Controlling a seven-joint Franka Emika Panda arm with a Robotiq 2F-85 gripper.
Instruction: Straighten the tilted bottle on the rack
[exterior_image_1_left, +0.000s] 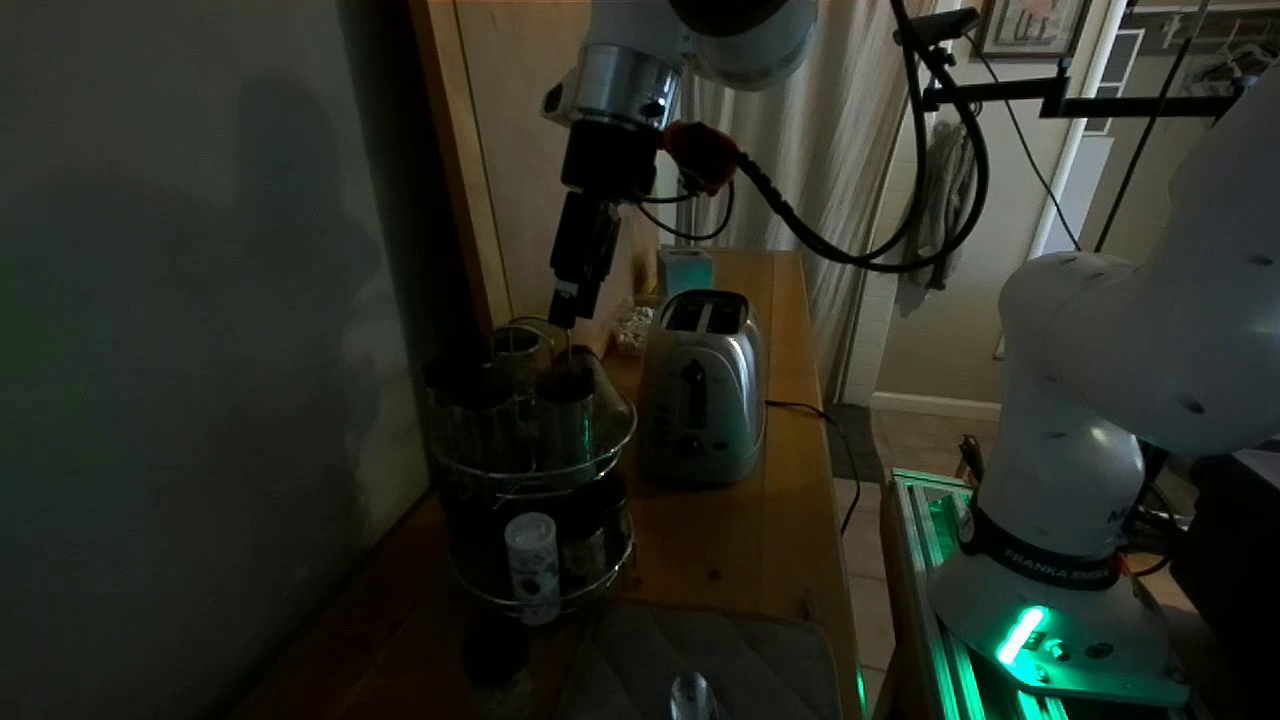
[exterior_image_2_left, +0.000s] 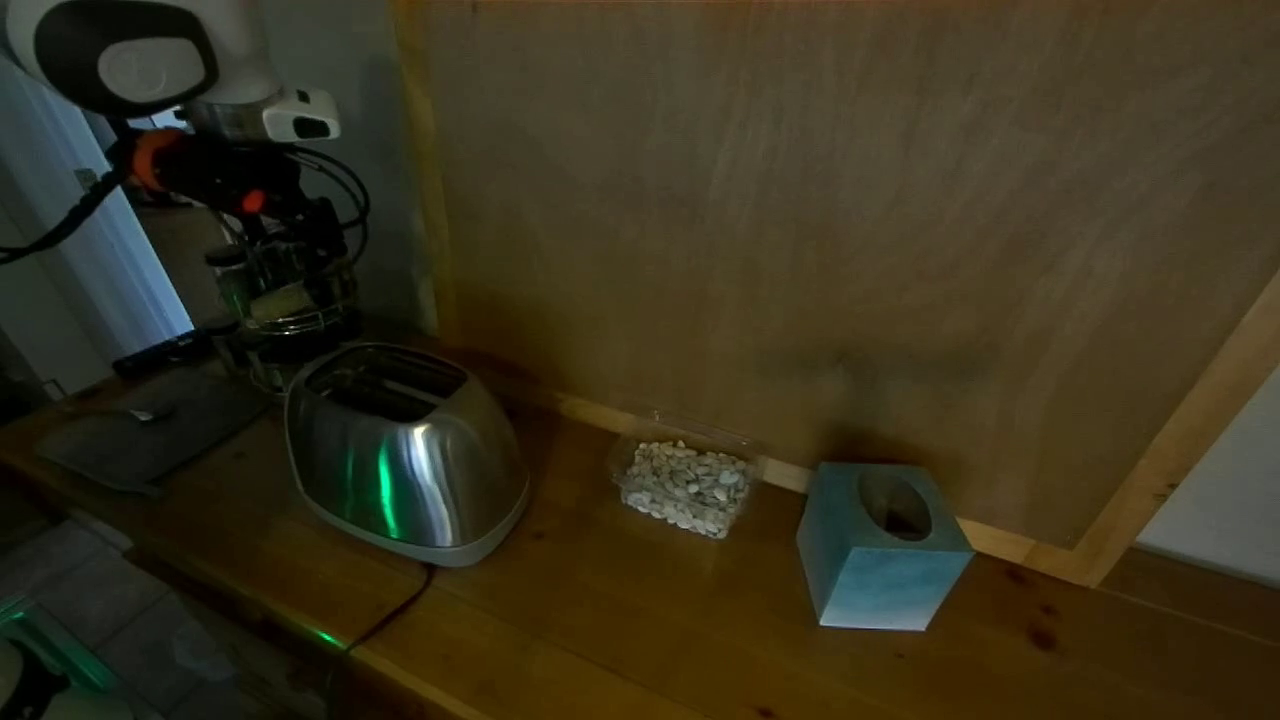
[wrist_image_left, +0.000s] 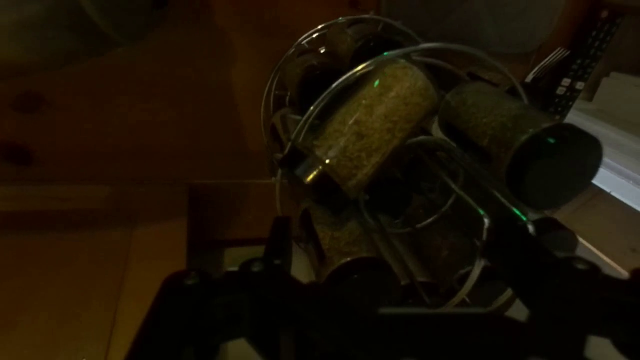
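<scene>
The rack is a shiny wire carousel whose rim circles several dark-lidded jars; its wire also shows in the wrist view. Across the upper tier leans the tilted bottle, clear with pale yellowish grains, its capped end pointing down-left in the wrist view. It also shows among the jars in both exterior views, as a slanted bottle and a pale bottle body. My gripper hangs over the rack with its fingers wide apart, not around the tilted bottle. Another jar and the wire handle show between the dark fingers.
A silver toaster stands close beside the rack. Farther along are a box of pebbles and a blue tissue box. A white shaker sits on the lower tier, near a grey mat. A wall rises behind.
</scene>
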